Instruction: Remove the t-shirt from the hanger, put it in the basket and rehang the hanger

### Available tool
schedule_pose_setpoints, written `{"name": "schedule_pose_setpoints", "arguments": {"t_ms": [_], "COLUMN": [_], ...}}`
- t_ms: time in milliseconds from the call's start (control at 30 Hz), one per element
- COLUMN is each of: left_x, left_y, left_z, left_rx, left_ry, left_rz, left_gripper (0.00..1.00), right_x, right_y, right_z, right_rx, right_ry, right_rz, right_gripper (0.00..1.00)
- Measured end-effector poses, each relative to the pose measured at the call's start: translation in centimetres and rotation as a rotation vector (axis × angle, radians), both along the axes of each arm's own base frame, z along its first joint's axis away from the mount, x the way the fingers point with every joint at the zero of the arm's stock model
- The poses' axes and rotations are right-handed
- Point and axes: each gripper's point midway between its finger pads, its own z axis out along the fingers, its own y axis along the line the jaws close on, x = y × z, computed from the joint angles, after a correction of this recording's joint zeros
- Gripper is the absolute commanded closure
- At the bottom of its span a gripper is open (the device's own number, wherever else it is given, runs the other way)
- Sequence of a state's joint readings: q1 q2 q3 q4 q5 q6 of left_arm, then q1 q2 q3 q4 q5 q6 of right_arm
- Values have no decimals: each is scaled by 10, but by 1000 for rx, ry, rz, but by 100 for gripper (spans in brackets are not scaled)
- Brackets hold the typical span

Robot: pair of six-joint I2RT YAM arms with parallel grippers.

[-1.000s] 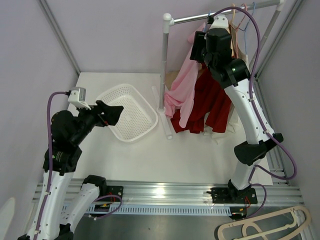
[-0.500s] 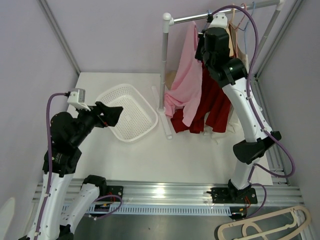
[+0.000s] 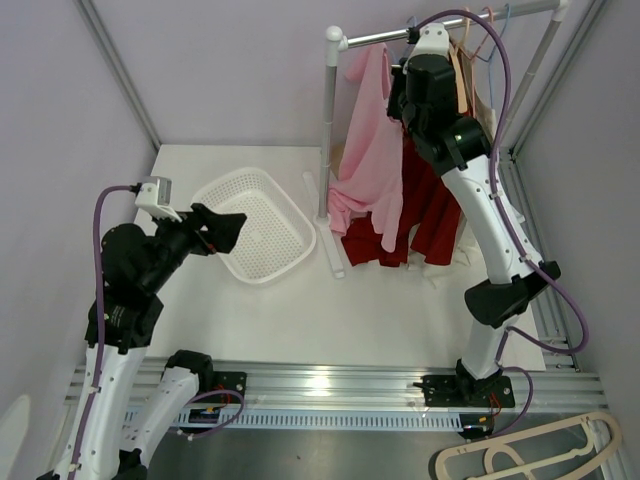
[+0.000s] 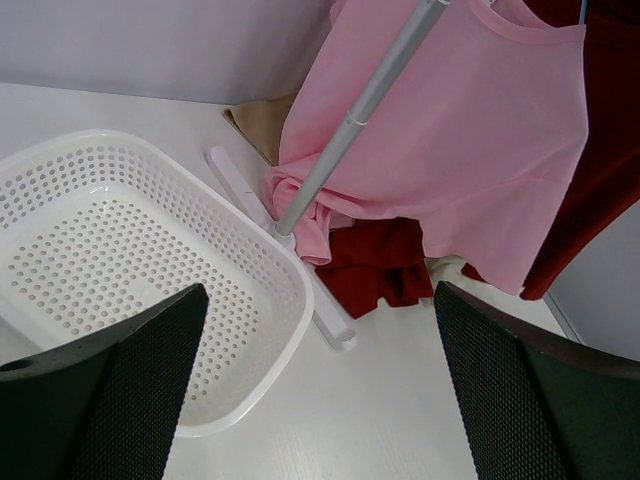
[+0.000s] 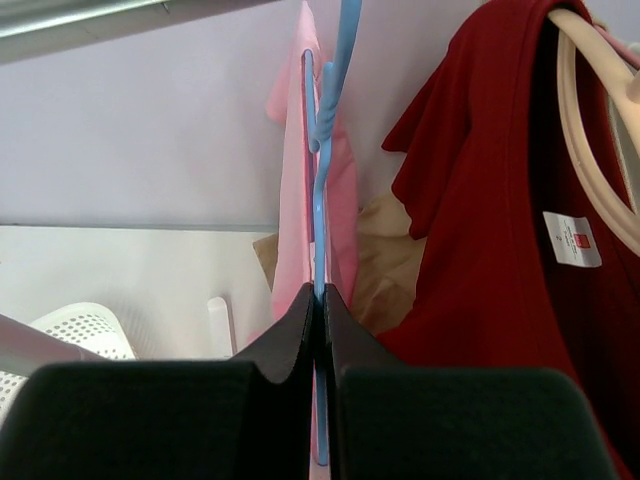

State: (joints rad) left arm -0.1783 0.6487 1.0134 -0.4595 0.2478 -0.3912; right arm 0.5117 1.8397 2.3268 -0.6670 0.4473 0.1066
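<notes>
The pink t-shirt (image 3: pixel 372 160) hangs on a thin blue hanger (image 5: pixel 322 130) from the rail at the back right. My right gripper (image 3: pixel 405 78) is up at the rail, and its jaws (image 5: pixel 320 292) are shut on the blue hanger's wire just below the hook. The shirt's pink cloth (image 5: pixel 295 200) drapes on both sides of that wire. In the left wrist view the t-shirt (image 4: pixel 470 130) spreads wide behind the rack pole. My left gripper (image 3: pixel 228 225) hovers open over the table by the basket, its fingers (image 4: pixel 130 370) wide apart and empty.
A red garment (image 3: pixel 428 200) on a beige hanger (image 5: pixel 592 90) hangs right of the pink shirt. The rack's upright pole (image 3: pixel 329 130) stands beside a white perforated basket (image 3: pixel 300 215). A spare beige hanger (image 3: pixel 530 455) lies at the front right.
My right gripper closed on the blue hanger and rose a little toward the rail. The pink t-shirt lifted and now hangs straighter. The left arm stayed still.
</notes>
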Motion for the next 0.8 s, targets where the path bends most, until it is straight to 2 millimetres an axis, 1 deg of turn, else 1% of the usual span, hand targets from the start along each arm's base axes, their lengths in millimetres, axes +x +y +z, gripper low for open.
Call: {"name": "schedule_pose_setpoints", "arguments": {"t_ms": [100,167,267,300,400,500,567,633,667,733,800], "left_x": [0,1,1,-1,-8,-15,-20,-24,-26,-32,-42], "left_y": [-2,-3,-4,-5,-11,-14,-15,-19,-23,-33,-47], "left_z": [-1,-2,-2,-1,8,26,35,38,39,39,41], "left_rx": [0,0,1,3,10,10,8,10,14,29,45], "left_ry": [4,9,12,10,-14,-59,-88,-105,-110,-123,-149], "left_rz": [-9,-15,-22,-26,-48,-66,-73,-95,-116,-162,-233], "left_gripper": [0,1,0,1,0,1,0,1,0,0,0], "right_x": [-3,-7,-24,-31,-66,-104,-122,-135,-140,-149,-160], "right_y": [1,0,-3,-4,0,4,3,1,0,1,10], "right_z": [5,11,29,36,52,66,71,68,63,47,24], "right_rx": [-4,3,17,24,32,48,65,82,84,86,86], "right_ry": [-11,-22,-52,-67,-101,-134,-146,-142,-132,-105,-61], "right_rz": [11,17,23,27,61,99,111,100,87,63,62], "right_gripper": [100,100,100,100,100,100,100,100,100,100,100]}}
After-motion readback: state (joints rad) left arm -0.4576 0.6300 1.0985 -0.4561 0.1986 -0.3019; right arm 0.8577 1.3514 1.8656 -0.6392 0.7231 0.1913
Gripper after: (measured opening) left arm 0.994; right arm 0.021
